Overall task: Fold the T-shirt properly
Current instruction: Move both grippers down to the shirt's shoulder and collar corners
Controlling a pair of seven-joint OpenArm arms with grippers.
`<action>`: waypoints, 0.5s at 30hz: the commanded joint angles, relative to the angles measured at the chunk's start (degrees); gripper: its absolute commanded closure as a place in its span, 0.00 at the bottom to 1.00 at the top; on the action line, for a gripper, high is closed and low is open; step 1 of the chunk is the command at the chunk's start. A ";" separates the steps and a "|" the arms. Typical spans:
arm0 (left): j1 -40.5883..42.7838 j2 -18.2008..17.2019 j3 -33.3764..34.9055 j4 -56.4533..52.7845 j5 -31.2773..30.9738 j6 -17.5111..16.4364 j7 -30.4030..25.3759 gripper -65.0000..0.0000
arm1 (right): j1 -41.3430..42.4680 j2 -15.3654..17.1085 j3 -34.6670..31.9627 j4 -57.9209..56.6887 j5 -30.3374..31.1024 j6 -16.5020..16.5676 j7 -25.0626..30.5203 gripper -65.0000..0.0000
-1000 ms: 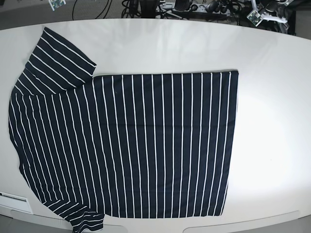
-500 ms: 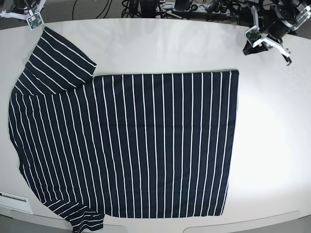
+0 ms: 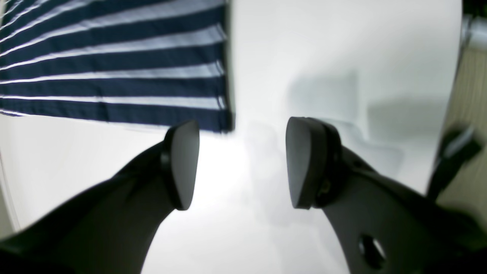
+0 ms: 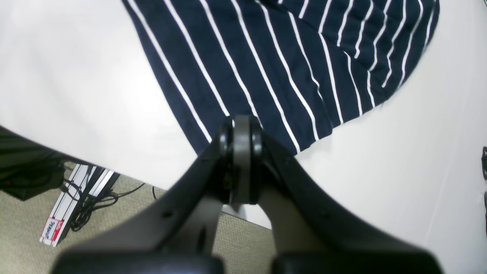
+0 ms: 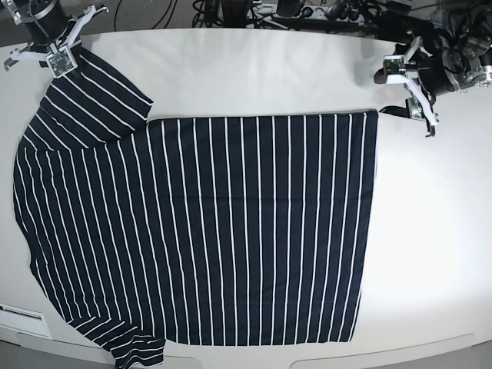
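The left end effector (image 3: 242,163) stood with its jaws wide apart above the white surface (image 3: 342,57), the T-shirt (image 5: 215,231) hem corner just beyond its fingertips. The right end effector (image 4: 241,160) was closed on nothing, hovering at the sleeve edge. Half a second earlier both arms were farther from the shirt. The shirt lay flat, dark navy with thin white stripes.

bare tabletop (image 5: 430,231) lies open along the right edge and far edge; the t-shirt (image 5: 215,231) lies flat over the left and middle, nothing standing upright anywhere.
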 commanded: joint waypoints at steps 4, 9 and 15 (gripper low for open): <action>-5.92 -6.40 7.98 -2.45 3.58 0.98 -1.11 0.43 | -0.50 0.50 0.31 0.81 -0.20 0.04 1.05 1.00; -14.08 -7.69 16.85 -5.90 4.44 1.20 -3.85 0.43 | -0.50 0.50 0.31 0.81 2.45 0.04 0.98 1.00; -24.57 -7.37 28.76 -9.29 8.57 3.37 -6.69 0.43 | -0.50 0.35 0.31 0.81 5.40 1.51 0.59 1.00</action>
